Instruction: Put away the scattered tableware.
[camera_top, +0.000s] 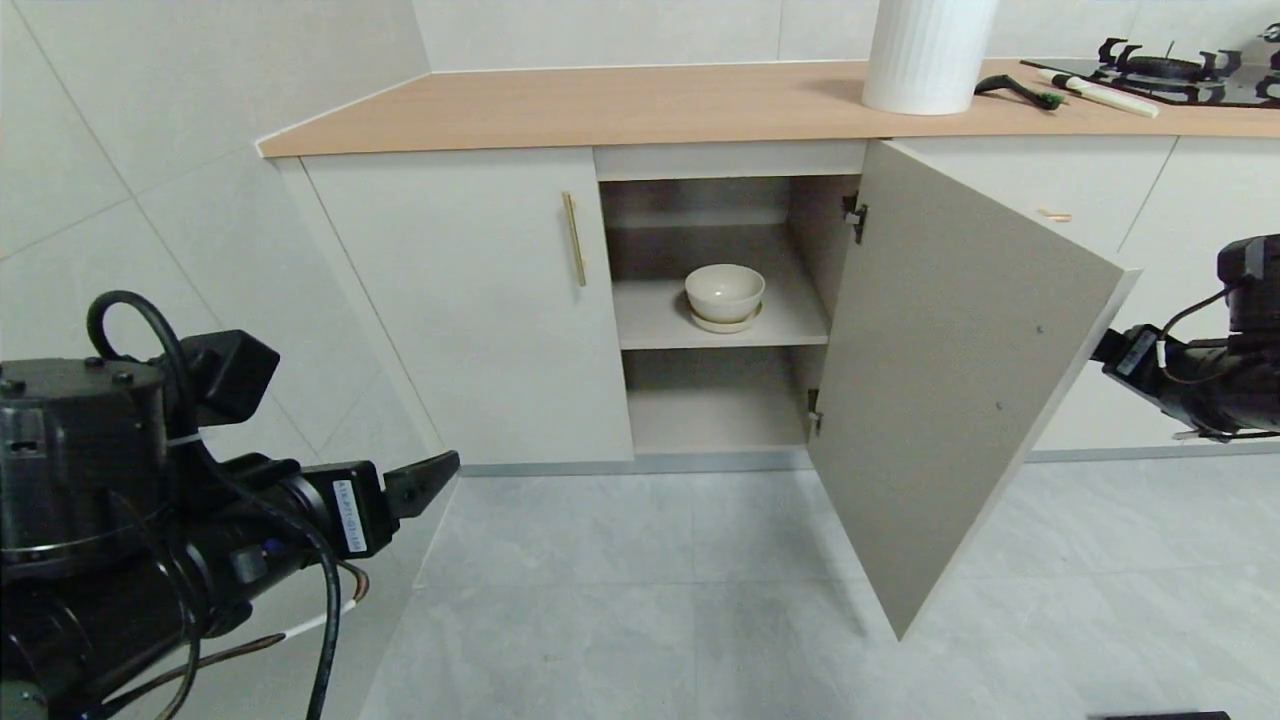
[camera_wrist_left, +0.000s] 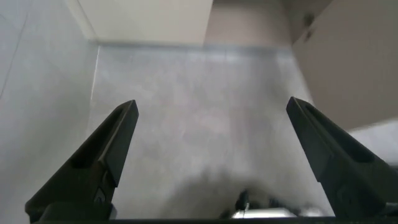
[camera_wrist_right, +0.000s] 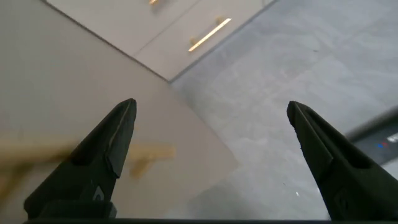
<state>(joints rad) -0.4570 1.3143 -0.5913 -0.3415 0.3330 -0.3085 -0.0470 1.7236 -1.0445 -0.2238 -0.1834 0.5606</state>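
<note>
On the middle shelf (camera_top: 660, 322) of the open cupboard (camera_top: 715, 160) sits the bowl (camera_top: 724, 288), pale, glazed and upright. It is stacked on a small plate (camera_top: 725, 323) whose rim just shows beneath it. Treat both as light, stiff, slick and breakable, by the look of them. If you need to shift the bowl, pinch its wall at the rim, one finger inside and one outside. A grip across the round outside would likely slide. Nothing joins the two, so lifting the bowl will probably leave the plate behind. The plate lies flat, and its edge offers little to catch.

Your left claw (camera_wrist_left: 211, 106) is spread wide and holds nothing. It is low over the floor (camera_top: 650, 560), well apart from the cupboard. Your right claw (camera_wrist_right: 211, 106) is also wide and empty, close to the outer face of the door (camera_top: 950, 380), near what looks like its brass handle (camera_wrist_right: 81, 152).

That door stands swung out on the right of the opening and screens the shelf from the right arm, so the left arm has the straighter line in. Up on the desk (camera_top: 600, 100) are a white ribbed tub (camera_top: 928, 55), a brush (camera_top: 1015, 92) and a white stick (camera_top: 1100, 95), beside the hob (camera_top: 1170, 70).
</note>
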